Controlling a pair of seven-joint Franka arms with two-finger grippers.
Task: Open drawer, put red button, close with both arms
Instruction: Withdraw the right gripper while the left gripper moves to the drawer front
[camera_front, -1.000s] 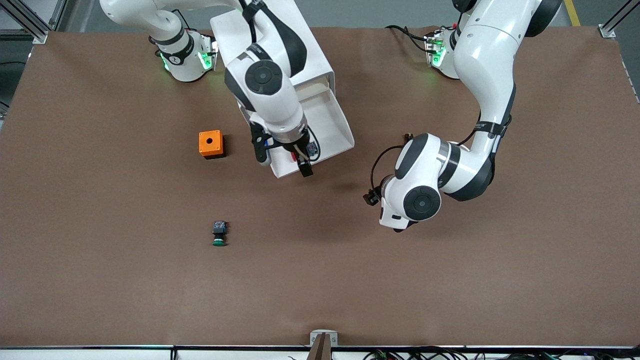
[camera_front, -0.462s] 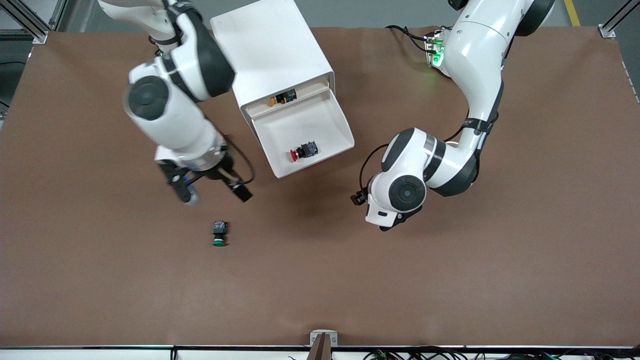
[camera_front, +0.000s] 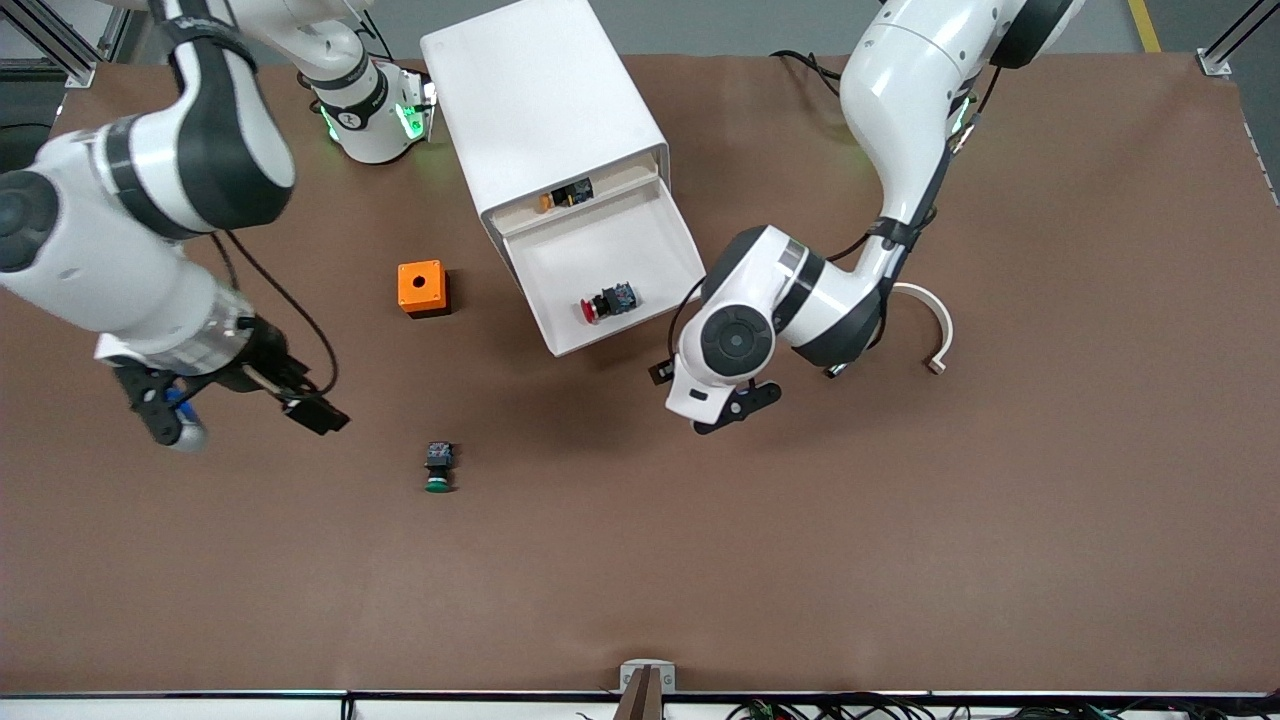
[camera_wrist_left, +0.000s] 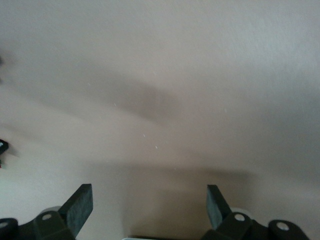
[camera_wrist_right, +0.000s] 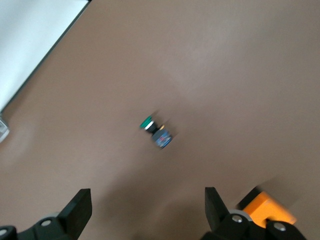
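Since the earlier frame, right gripper (camera_front: 235, 415) has withdrawn, fingers spread, empty; red button (camera_front: 608, 302) lies in open drawer (camera_front: 560, 335); left gripper (camera_front: 735, 405), spread, hovers at drawer's 4 o'clock; closing step next: left arm pushes drawer front.

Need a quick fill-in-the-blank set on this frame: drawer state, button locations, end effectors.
1. The small pushbutton with the round red cap lies in the white cabinet's drawer, which stands ____.
2. The matching pushbutton that lies on the brown table, nearer the front camera than the orange box with a hole, has a ____ cap.
3. The right end effector and the left end effector are both open and hold ____.

Missing words: open; green; nothing
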